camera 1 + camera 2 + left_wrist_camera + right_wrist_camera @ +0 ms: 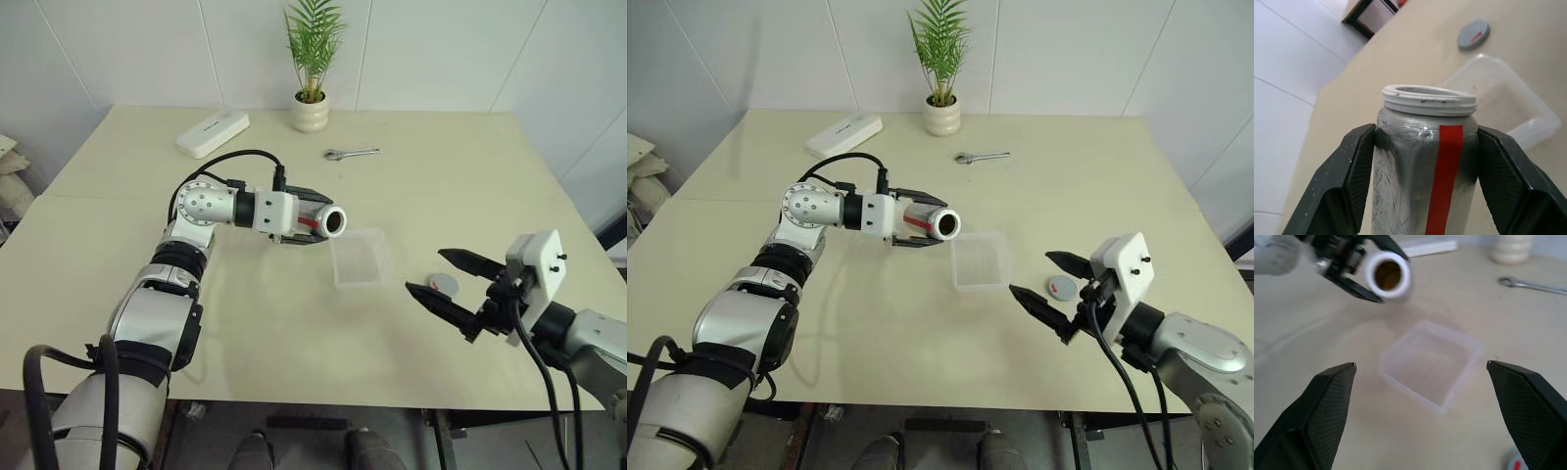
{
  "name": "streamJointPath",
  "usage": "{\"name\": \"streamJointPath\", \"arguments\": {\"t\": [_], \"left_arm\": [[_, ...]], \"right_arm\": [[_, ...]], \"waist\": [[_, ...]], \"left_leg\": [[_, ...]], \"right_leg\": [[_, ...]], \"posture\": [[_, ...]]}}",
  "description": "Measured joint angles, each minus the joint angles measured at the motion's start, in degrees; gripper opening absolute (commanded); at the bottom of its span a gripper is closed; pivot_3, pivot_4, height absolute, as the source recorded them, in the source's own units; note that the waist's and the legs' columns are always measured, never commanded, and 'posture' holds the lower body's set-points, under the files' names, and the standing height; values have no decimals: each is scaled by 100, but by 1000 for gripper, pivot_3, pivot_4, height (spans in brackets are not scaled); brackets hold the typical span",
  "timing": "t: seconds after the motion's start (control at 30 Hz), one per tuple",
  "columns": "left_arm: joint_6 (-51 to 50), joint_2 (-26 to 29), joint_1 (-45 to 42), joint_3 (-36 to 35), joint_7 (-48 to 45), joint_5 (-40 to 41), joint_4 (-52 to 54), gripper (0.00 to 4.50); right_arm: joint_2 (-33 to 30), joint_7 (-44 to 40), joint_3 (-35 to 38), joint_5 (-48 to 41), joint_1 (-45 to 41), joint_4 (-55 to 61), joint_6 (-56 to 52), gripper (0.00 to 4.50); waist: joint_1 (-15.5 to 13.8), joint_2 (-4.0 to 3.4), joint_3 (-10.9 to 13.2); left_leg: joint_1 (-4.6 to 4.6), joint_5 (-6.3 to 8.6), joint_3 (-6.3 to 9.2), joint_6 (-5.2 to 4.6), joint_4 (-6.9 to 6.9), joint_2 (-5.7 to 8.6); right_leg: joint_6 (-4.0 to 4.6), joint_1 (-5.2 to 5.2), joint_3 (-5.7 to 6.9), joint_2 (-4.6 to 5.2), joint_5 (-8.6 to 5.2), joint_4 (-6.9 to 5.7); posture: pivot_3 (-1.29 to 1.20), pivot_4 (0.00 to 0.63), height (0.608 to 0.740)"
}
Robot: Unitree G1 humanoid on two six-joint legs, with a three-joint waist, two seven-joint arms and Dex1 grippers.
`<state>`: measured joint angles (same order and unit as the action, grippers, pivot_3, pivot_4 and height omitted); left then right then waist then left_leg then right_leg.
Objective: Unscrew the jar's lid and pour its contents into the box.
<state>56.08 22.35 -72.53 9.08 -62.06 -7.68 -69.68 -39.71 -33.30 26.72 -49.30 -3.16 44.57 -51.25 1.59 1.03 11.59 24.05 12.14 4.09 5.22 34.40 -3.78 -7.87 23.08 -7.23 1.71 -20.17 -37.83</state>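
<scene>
Two grippers share the work. Nearest, the right gripper [447,279] hangs empty over the table, jaws spread wide, just in front of the lid [446,284], which lies flat on the tabletop. Beyond it the box [360,257] rests open side up. The left gripper [1422,161] clamps the jar [315,221] by its mid-body, holding it on its side with the open mouth aimed toward the box and raised near its left edge. The jar looks light, rigid and smooth, so it may slip when tilted; the threaded neck stays clear. At the far edge lie a wrench [350,153], a white case [212,132] and a potted plant [313,61].
</scene>
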Motion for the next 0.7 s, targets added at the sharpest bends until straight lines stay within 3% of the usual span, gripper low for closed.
{"name": "streamJointPath", "arguments": {"t": [0.13,0.3,0.47,0.7], "left_arm": [[444,62,-396,843,1919,-1602,-94,2748],[290,133,-1175,2240,5258,-3871,-68,2744],[434,81,-1568,3353,7630,-5272,-65,2743],[157,-80,-1976,4739,9985,-6767,-43,2743]], "right_arm": [[-117,115,64,-43,-2,-33,20,4500],[-117,279,59,-65,14,-32,117,4500],[-117,422,38,-77,58,-14,150,4500],[-116,611,-4,-77,167,31,250,4500]], "waist": [[-9,22,13],[0,60,35],[-28,74,44],[-50,81,47]], "left_leg": [[6,0,0,0,31,3],[8,5,-13,5,54,5],[10,11,-21,14,54,6],[10,20,-31,21,55,5]], "right_leg": [[-19,-8,-8,0,16,2],[-51,-32,-29,0,43,43],[-53,-31,-34,0,45,50],[-55,-32,-41,0,44,61]], "posture": [[0,150,740],[0,150,740],[0,150,740],[0,150,740]]}}
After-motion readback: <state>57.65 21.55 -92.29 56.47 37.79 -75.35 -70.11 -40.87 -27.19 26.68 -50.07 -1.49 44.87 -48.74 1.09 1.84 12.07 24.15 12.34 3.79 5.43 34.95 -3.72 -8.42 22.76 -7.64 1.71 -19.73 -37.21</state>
